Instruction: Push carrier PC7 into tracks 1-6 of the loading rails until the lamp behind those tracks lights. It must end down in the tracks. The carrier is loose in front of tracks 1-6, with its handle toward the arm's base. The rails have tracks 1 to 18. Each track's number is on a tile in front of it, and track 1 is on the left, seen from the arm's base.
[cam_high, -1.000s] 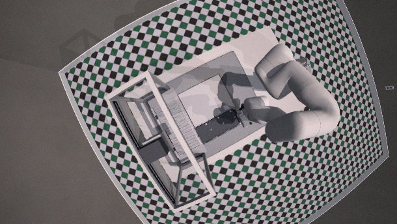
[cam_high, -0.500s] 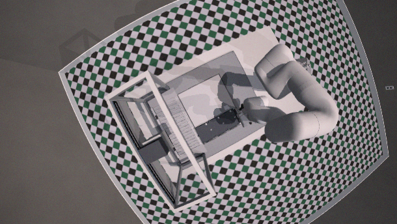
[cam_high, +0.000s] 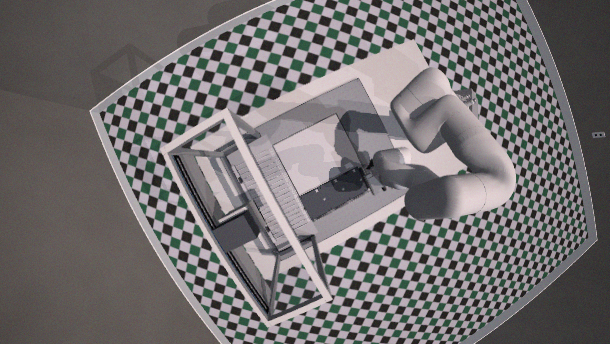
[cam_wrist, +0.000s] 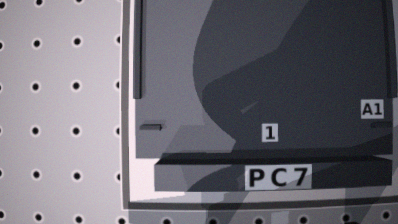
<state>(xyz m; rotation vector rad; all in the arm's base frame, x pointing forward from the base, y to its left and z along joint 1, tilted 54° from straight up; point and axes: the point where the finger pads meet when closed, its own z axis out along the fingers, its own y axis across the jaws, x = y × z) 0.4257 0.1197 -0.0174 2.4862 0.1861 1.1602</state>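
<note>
Carrier PC7 (cam_high: 332, 196) (cam_wrist: 260, 75) is a dark grey flat plate lying on the deck in front of the ribbed loading rails (cam_high: 280, 197). In the wrist view its handle bar (cam_wrist: 200, 177) bears the label PC7 (cam_wrist: 278, 177), and small tiles reading 1 (cam_wrist: 269, 132) and A1 (cam_wrist: 372, 109) sit on the plate above it. My gripper (cam_high: 369, 176) hangs over the handle end of the carrier, on the side away from the rails. It is open and holds nothing. Its fingers do not show in the wrist view. No lamp is visible.
A pale perforated board (cam_wrist: 55, 110) (cam_high: 307, 150) lies beside the carrier. A white-barred frame (cam_high: 195, 132) stands over and behind the rails. The arm's thick links (cam_high: 465, 150) reach over the deck's near edge. A checkered floor surrounds the table.
</note>
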